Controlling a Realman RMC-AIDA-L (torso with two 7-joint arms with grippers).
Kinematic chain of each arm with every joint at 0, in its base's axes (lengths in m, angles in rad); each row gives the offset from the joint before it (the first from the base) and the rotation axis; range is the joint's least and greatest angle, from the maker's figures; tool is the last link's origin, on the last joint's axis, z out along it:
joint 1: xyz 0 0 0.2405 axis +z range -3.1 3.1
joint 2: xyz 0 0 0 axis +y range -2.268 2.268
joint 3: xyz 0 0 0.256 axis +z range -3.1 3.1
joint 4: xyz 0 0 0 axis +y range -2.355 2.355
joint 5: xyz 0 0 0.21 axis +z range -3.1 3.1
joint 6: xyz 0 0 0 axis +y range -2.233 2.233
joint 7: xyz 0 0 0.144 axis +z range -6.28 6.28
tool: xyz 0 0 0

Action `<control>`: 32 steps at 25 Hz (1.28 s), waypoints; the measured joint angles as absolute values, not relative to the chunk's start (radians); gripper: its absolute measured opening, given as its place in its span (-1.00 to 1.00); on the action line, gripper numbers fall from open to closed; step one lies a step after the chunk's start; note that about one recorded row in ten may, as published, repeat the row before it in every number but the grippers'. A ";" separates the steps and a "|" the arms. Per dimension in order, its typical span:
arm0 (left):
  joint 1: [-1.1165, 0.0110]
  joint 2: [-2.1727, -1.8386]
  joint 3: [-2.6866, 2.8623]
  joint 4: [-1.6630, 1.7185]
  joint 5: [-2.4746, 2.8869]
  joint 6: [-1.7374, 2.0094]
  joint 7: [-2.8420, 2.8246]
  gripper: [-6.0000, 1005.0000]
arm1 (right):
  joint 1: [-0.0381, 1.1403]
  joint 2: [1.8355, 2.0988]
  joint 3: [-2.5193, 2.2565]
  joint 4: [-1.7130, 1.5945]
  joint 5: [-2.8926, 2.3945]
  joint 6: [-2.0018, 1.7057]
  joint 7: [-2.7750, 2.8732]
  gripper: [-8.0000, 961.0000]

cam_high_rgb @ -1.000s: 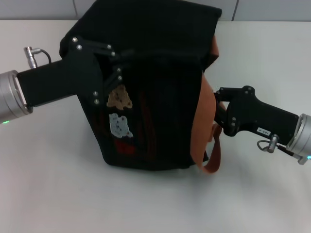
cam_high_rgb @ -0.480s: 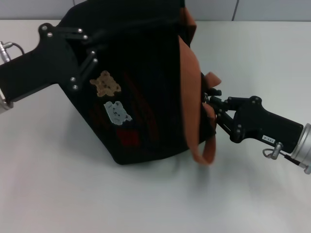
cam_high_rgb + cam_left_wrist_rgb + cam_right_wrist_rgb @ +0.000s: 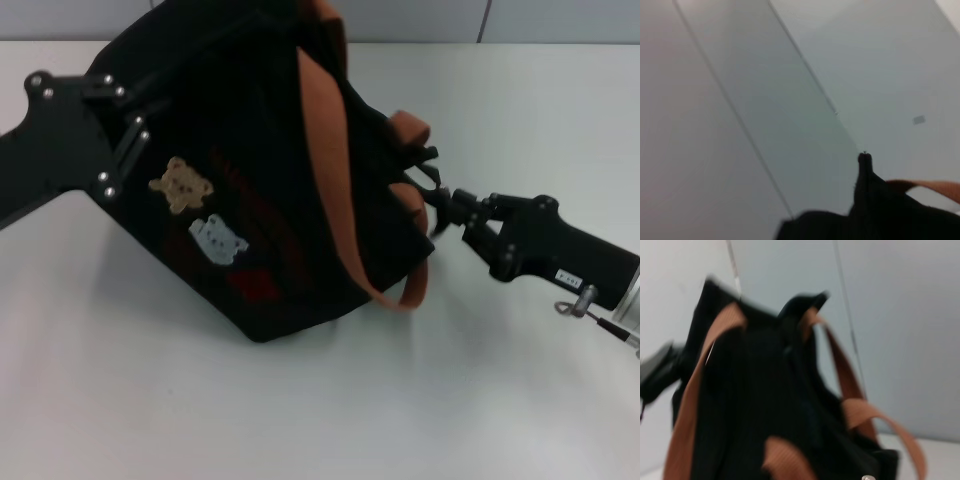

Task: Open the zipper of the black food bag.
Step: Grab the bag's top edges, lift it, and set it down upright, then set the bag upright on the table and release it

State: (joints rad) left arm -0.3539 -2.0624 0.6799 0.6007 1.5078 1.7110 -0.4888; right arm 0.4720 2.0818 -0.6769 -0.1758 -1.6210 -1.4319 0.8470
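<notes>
Nearest in the head view: bare white tabletop (image 3: 330, 420) across the lower frame. Above it, left of centre, the black food bag (image 3: 270, 200), tilted, its lower corner resting on the tabletop and its top leaning toward the upper right. On the facing side, three patches in a slanted column: tan bear (image 3: 180, 185), white bear (image 3: 217, 238), red patch (image 3: 255, 285). Orange-brown straps (image 3: 330, 190) crossing the bag from the top edge down to a loop hanging at its lower right corner.

At right of centre, the right gripper (image 3: 440, 200), reaching in from the lower right edge, fingers drawn close together at the bag's right-hand side, touching fabric beside a strap end; whatever is pinched between them too dark to make out. Zipper not distinguishable against the black fabric in any view.

At upper left, the left gripper (image 3: 125, 135), pressed against the bag's upper left side; how far the fingers are spread cannot be told, nor what they hold.

Farthest back, a grey tiled wall (image 3: 560, 18) along the top edge.

Right wrist view: bag and straps close up, blurred. Left wrist view: mostly wall, black fabric low in the frame.
</notes>
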 joint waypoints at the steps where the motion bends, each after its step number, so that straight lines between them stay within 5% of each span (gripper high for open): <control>1: -0.341 -2.063 0.679 0.586 1.507 1.701 -0.485 -0.84 | 0.472 2.082 -0.667 -0.177 -1.617 -1.436 0.860 -0.76; 7: -0.282 -2.066 0.579 0.424 1.506 1.646 -0.476 -0.84 | 0.462 2.082 -0.572 -0.177 -1.533 -1.487 0.927 -0.72; 13: -0.289 -2.073 0.401 0.158 1.505 1.544 -0.474 -0.84 | 0.425 2.080 -0.520 -0.179 -1.472 -1.505 1.006 -0.29; 16: -0.338 -2.077 0.360 0.017 1.503 1.475 -0.459 -0.84 | 0.421 2.080 -0.518 -0.179 -1.472 -1.511 1.012 0.18; 23: -0.517 -2.080 0.362 -0.247 1.564 1.363 -0.334 -0.82 | 0.388 2.080 -0.517 -0.185 -1.476 -1.567 1.021 0.19; 27: -0.531 -2.080 0.351 -0.261 1.576 1.364 -0.326 -0.68 | 0.369 2.078 -0.513 -0.203 -1.473 -1.580 1.036 0.20; 32: -0.468 -2.069 0.365 -0.093 1.688 1.505 -0.530 -0.50 | 0.313 2.077 -0.487 -0.266 -1.472 -1.704 1.046 0.49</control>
